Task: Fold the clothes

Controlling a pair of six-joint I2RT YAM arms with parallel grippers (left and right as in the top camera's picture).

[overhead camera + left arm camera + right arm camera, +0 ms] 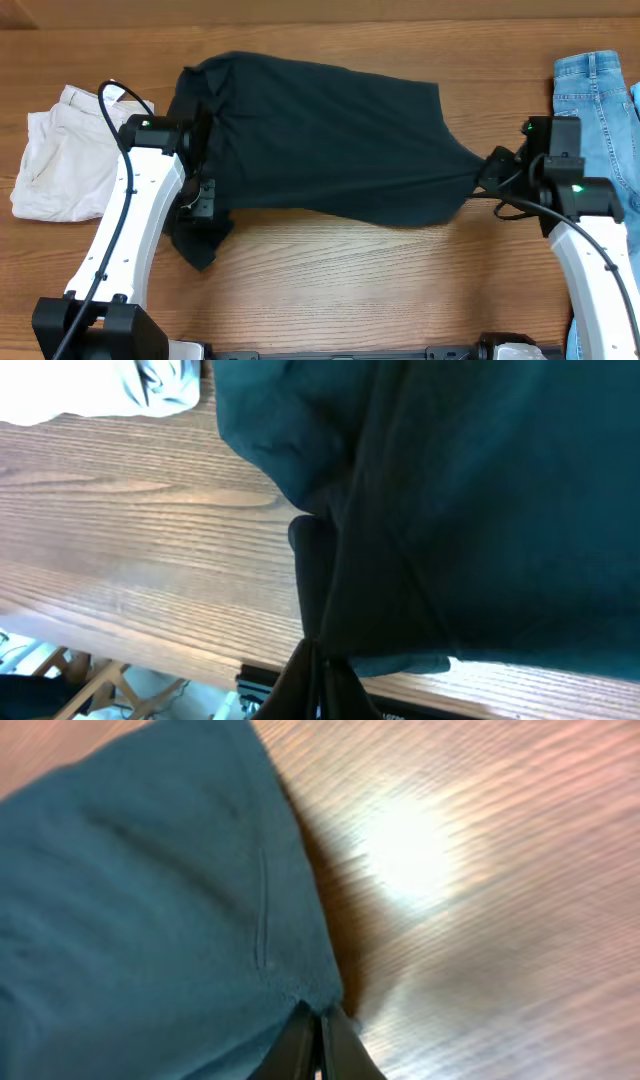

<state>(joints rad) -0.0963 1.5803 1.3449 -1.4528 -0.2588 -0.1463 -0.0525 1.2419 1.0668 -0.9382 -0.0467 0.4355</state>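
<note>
Right jaws [318, 1038] clenched on T-shirt [320, 140] corner; left jaws [318, 685] clenched on bunched opposite edge. Garment stretched left to right above worktop [350, 270], between beige shorts [60, 150] and jeans [595, 110]. Soft, limp, light; best pinched at hems or corners.

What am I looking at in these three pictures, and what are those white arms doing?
Two robot arms work at a wooden table. One picture looks down from above; the other two come from cameras on each wrist. A dark T-shirt hangs stretched above the table. The left gripper and the right gripper are each shut on an edge of the T-shirt, pinching the cloth. Beige shorts lie at the left, blue jeans at the right.
</note>
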